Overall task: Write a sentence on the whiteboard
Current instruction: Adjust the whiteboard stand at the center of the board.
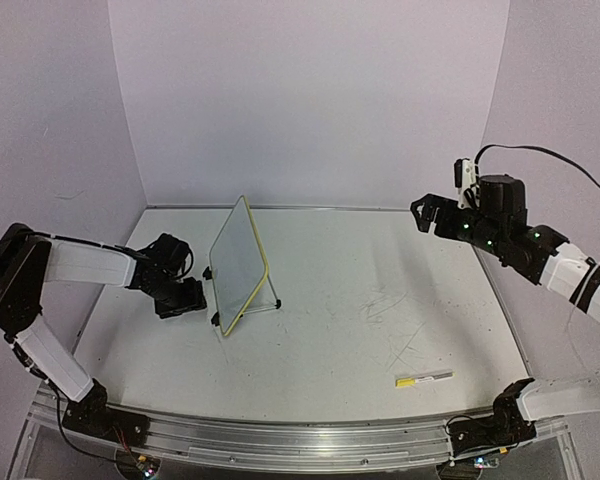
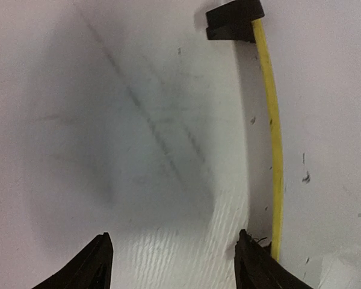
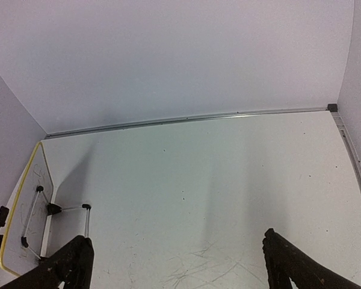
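The whiteboard (image 1: 238, 262) stands tilted on its wire stand (image 1: 270, 303) left of the table's centre, with a yellow rim and black clip feet. My left gripper (image 1: 202, 296) is open and empty, low at the board's left face. In the left wrist view the table top (image 2: 138, 120) fills most of the frame, with the board's yellow rim (image 2: 275, 150) and a black clip (image 2: 231, 21) on the right, and my left gripper (image 2: 175, 259) is open just above the table. My right gripper (image 1: 423, 214) is raised at the right, open and empty. The right wrist view shows the board's back (image 3: 24, 217) far left of my right gripper (image 3: 177, 259).
A thin white and yellow marker (image 1: 423, 379) lies on the table near the front right. Pen scratches mark the table (image 1: 390, 310) right of centre. Purple walls close in the back and both sides. A metal rail (image 1: 300, 440) runs along the near edge.
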`<control>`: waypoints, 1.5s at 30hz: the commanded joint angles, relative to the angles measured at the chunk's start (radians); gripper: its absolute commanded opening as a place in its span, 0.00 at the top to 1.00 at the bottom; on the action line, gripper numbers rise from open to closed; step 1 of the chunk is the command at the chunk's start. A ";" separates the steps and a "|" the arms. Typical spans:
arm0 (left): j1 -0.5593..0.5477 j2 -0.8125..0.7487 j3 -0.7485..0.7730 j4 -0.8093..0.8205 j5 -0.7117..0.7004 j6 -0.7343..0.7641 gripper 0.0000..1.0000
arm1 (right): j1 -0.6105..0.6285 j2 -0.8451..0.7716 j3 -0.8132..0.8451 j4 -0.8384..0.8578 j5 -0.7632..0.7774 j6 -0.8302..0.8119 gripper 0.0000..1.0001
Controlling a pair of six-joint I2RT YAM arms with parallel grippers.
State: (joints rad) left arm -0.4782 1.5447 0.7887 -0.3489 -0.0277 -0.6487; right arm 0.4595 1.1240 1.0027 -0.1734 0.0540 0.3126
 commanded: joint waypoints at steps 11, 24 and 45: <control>-0.101 0.102 0.016 0.077 0.111 -0.001 0.48 | -0.002 -0.025 -0.027 0.050 -0.010 0.027 0.02; -0.292 0.150 0.104 0.149 0.127 -0.115 0.56 | -0.002 0.104 -0.021 0.061 -0.128 0.122 0.02; -0.490 0.253 0.192 0.452 0.176 -0.142 0.54 | 0.053 0.186 -0.075 0.086 -0.311 0.126 0.02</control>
State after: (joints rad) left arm -0.9655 1.8537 0.9672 0.0344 0.1619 -0.8321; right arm 0.5124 1.3476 0.9530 -0.1165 -0.2544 0.4600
